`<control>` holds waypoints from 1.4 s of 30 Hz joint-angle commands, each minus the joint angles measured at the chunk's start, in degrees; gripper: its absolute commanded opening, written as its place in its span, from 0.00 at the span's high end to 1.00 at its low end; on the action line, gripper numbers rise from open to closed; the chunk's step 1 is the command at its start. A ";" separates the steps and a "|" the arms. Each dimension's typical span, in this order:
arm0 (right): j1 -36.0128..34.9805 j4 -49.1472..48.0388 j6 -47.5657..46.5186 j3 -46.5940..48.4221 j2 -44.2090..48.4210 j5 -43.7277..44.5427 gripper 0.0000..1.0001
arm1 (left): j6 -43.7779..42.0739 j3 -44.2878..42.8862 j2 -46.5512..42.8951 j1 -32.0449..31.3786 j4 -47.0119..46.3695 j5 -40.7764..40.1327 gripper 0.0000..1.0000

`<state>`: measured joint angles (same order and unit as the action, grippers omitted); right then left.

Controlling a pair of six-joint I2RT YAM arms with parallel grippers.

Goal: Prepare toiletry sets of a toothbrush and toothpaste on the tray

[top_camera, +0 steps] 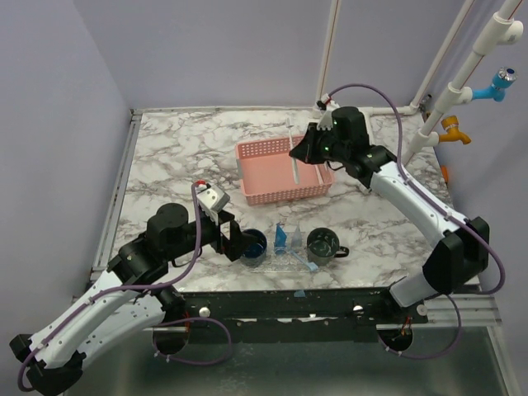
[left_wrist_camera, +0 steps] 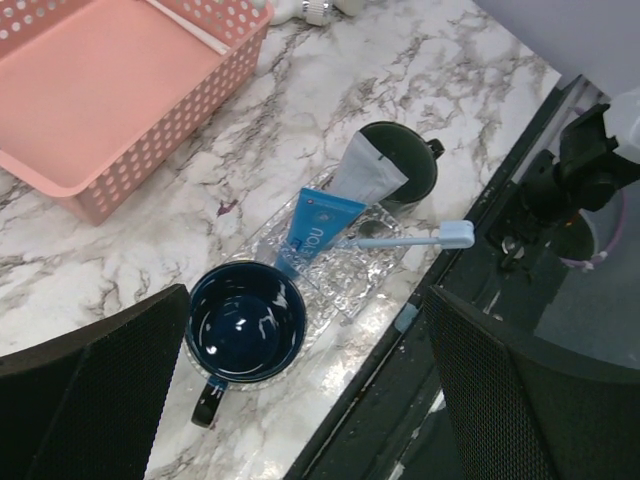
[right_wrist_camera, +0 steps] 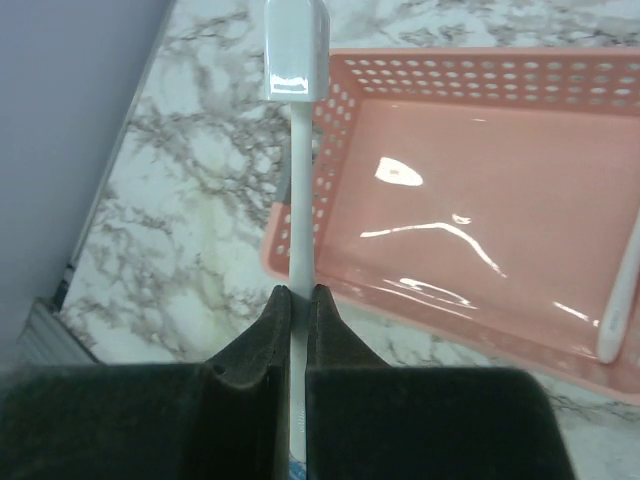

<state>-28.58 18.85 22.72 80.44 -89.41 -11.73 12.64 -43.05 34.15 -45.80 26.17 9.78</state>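
The clear tray (left_wrist_camera: 352, 282) lies near the table's front edge. A navy mug (left_wrist_camera: 246, 322) stands at one end of it and a dark green mug (left_wrist_camera: 400, 165) at the other. A blue tube (left_wrist_camera: 318, 225) and a grey-white tube (left_wrist_camera: 365, 170) lie between them. The light-blue toothbrush (left_wrist_camera: 410, 240) rests across the tray, its head over the table edge. My left gripper (left_wrist_camera: 300, 400) hangs open above the navy mug and holds nothing. My right gripper (right_wrist_camera: 300, 292) is shut on a white toothbrush (right_wrist_camera: 297, 150), above the pink basket (right_wrist_camera: 480, 200).
Another white toothbrush (right_wrist_camera: 620, 300) lies inside the pink basket (top_camera: 280, 169), which sits mid-table behind the tray (top_camera: 280, 262). The black front rail (left_wrist_camera: 400, 400) runs right beside the tray. White pipes (top_camera: 462, 74) stand at the back right.
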 commanded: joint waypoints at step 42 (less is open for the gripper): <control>-26.27 8.28 -9.72 -14.44 26.50 -45.18 1.00 | 19.56 -18.53 -1.26 0.27 8.54 25.39 0.01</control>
<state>-50.28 27.31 13.21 64.23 -62.37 -54.50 30.06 -61.30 34.13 -45.80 33.93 32.27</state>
